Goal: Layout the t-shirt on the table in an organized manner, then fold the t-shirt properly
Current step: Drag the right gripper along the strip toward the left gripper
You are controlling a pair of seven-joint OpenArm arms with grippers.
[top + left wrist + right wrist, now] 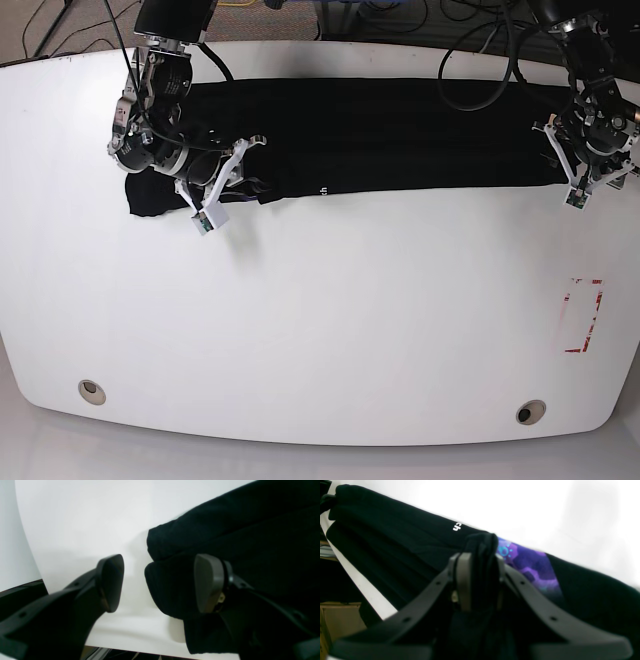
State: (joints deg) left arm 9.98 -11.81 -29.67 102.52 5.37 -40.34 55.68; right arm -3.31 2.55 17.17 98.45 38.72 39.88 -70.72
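Note:
The black t-shirt [400,130] lies as a long band across the far part of the white table [320,320]. My right gripper [481,557] is shut on a bunched ridge of the shirt's cloth, just beside the purple printed graphic [532,567] and the white lettering [457,526]; in the base view it [232,180] sits near the shirt's left end. My left gripper [160,580] stands open at the other end [567,165]. A folded corner of the t-shirt [172,587] lies between its fingers, close against the right pad [208,582].
A red-and-white rectangle mark [583,317] sits near the table's right edge. Two round grommets [91,391] [530,411] lie near the front edge. Cables hang behind the table. A cardboard box [337,620] shows below the table's edge.

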